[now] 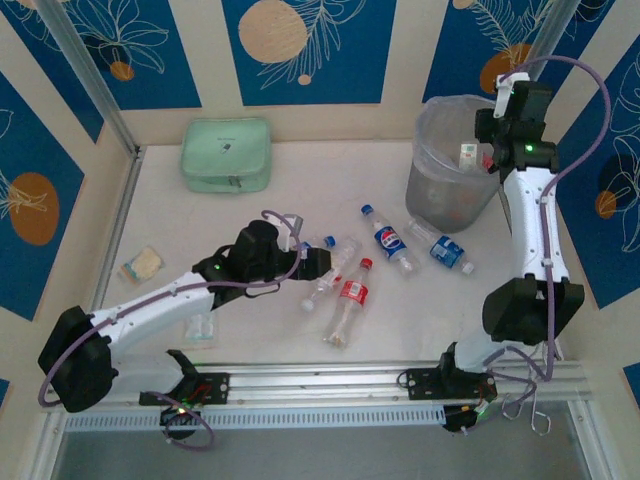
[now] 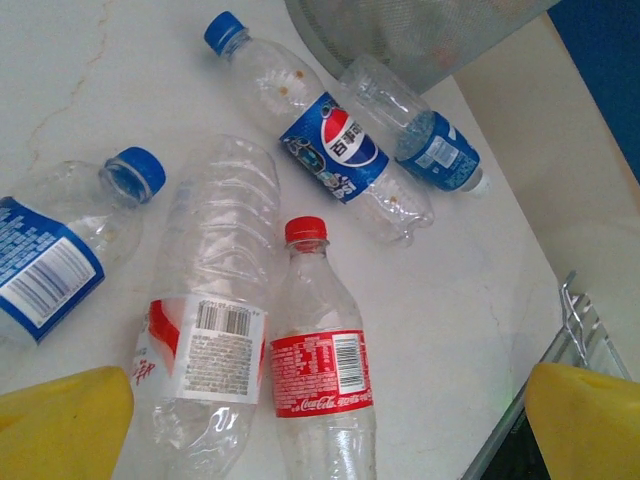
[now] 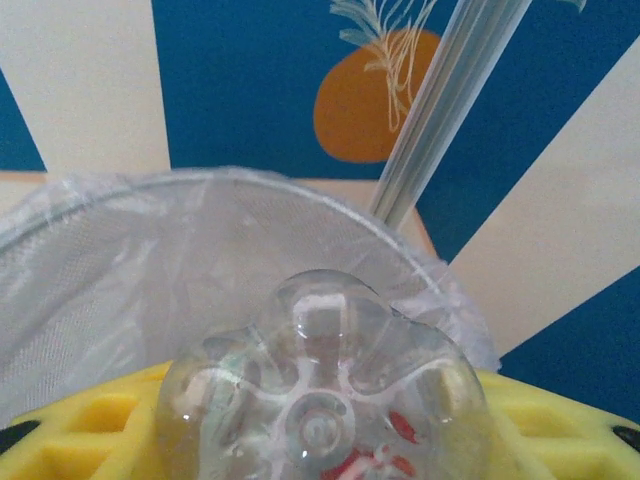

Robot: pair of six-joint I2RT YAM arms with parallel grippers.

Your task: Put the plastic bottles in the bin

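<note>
Holding a clear plastic bottle [image 3: 320, 400] pinched in our right claw [image 1: 488, 150], we are hovering it over the bin [image 1: 440, 195] at the far right of the worktop [image 1: 250, 215]. Our left claw [image 1: 318, 262] is hanging spread wide above five more bottles [image 1: 335, 265] lying on their sides, among them a red-capped Coca-Cola bottle [image 2: 322, 375] and a blue-capped Pepsi bottle [image 2: 325, 145]

Bright even overhead light, white tabletop [image 1: 430, 320] nearly washed out with only faint soft shadows, top view slightly soft, left wrist view sharp mid-frame, right wrist view blurs the near bottle [image 3: 325, 400], small glints on it.
</note>
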